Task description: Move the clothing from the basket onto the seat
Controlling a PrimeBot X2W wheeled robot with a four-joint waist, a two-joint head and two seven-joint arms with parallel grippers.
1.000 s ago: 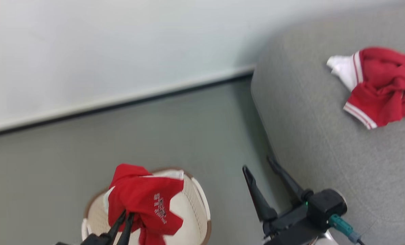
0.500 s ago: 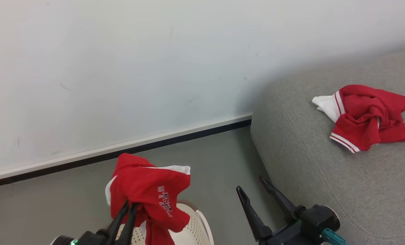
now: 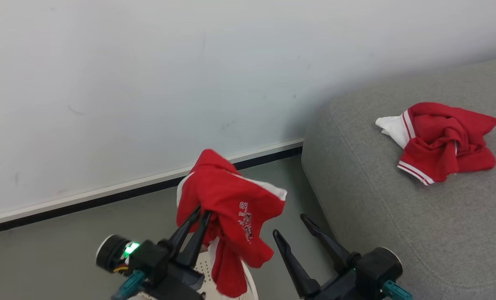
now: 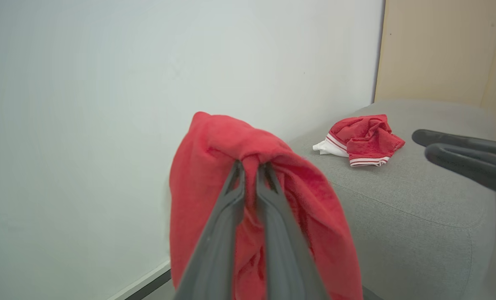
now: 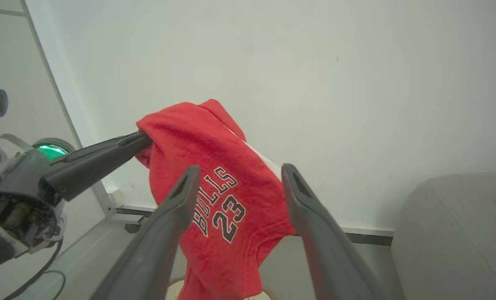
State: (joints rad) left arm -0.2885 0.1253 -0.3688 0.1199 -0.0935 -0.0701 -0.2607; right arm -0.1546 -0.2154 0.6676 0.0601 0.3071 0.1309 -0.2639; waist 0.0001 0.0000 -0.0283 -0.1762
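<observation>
The pale wall [image 3: 148,83] backs the whole scene, and a dark skirting strip marks where it meets the grey floor [image 3: 56,237]. To our right stands the seat [image 3: 398,233], with its rounded corner near the wall. It is broad and flat, so there is ample room for more clothing. One crumpled red-and-white garment [image 3: 444,141] lies on the cushion, well in from the edge, and we judge it to be a piece already delivered.

Below us the basket [image 3: 204,277] stands on the floor near the seat's corner. We see a slice of its perforated wall beneath the hanging cloth, and we cannot tell whether more clothing lies inside.

The red jersey [image 3: 231,204], white-trimmed and printed "BULLS 23", hangs in the air above the basket, not yet over the seat. Our left gripper [image 3: 202,212] is clamped on a bunched fold near the jersey's top, with the fingers pressed together on the cloth. This lets the rest hang down over the basket.

Our right gripper [image 3: 289,224] has its fingers spread wide with nothing between them. It sits low, just beside the jersey on the seat's side. We judge it is held ready to grasp the cloth.

We take this as the carrying step. The next move calls for closing the right gripper on the jersey and letting go with the left. The trailing hem could later catch on the seat's corner.
</observation>
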